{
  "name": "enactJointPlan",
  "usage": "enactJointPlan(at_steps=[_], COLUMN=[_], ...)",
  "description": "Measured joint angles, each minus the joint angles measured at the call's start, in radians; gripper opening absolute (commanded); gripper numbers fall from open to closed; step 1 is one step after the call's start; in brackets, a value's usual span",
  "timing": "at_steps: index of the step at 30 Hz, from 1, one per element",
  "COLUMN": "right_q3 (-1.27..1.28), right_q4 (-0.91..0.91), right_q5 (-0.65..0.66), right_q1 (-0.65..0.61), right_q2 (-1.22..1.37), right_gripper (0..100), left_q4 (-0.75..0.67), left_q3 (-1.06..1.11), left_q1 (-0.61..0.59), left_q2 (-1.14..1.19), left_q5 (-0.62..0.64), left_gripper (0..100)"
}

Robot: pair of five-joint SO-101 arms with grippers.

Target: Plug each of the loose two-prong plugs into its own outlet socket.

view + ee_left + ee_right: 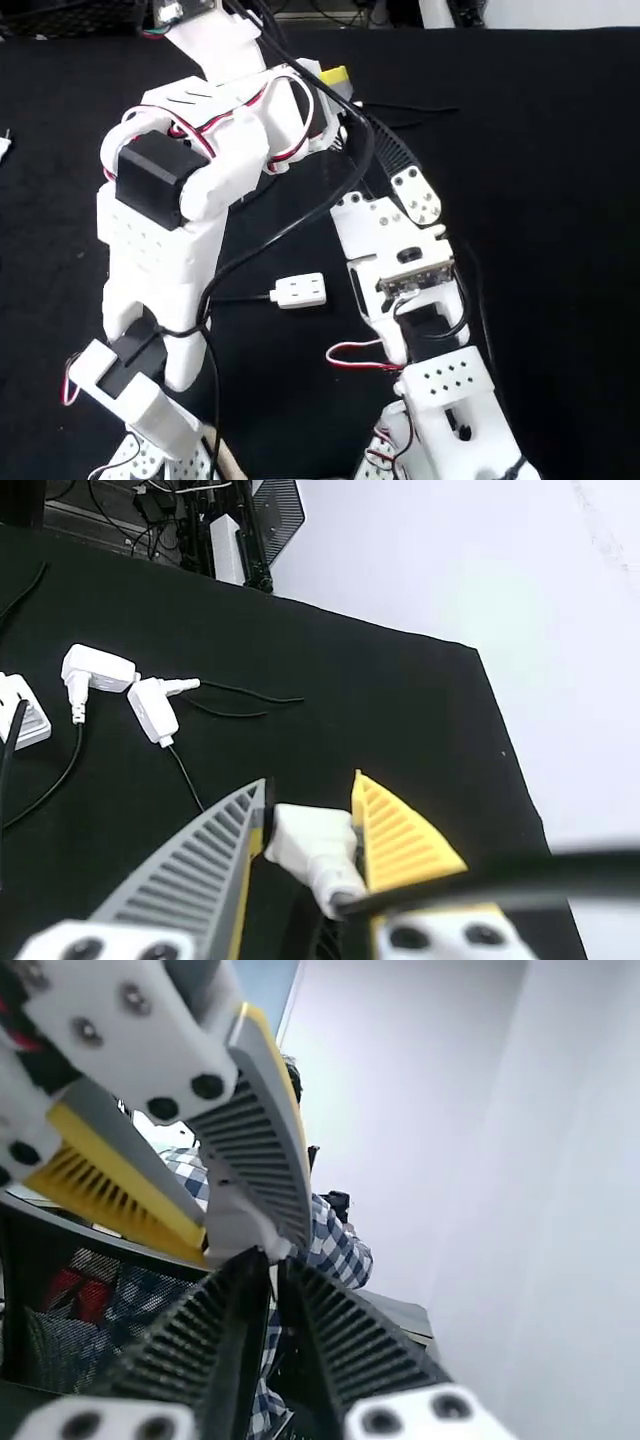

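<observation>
From above, the outlet socket block lies on the black table between the two arms, with nothing plugged into it that I can see.

At the left wrist, the left gripper pinches a white plug up off the cloth. Two loose plugs lie just beside each other, well apart from it.

At the right wrist, the right gripper is pressed nearly together, its tips at the held plug. I judge no plug is seated yet, so all of them are still to do.

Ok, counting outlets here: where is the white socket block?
In the high view, the white socket block lies on the black table, between one arm and the other arm.
</observation>
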Motion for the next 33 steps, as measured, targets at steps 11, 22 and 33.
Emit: enactJointPlan(at_steps=[11, 22, 33], right_q3=[0.000, 0.003, 0.003], right_q4=[0.000, 0.005, 0.005], right_q5=[0.000, 0.000, 0.002], right_q1=[0.034, 0.034, 0.034], right_q2=[0.000, 0.000, 0.052], right_gripper=[1.2, 1.2, 1.2], left_q4=[-0.003, -0.005, -0.006], left_q3=[-0.009, 0.100, 0.190], left_q1=[0.026, 0.054, 0.063], left_q2=[0.000, -0.057, -0.094], left_q5=[0.002, 0.002, 0.002], left_gripper=[3, 3, 3])
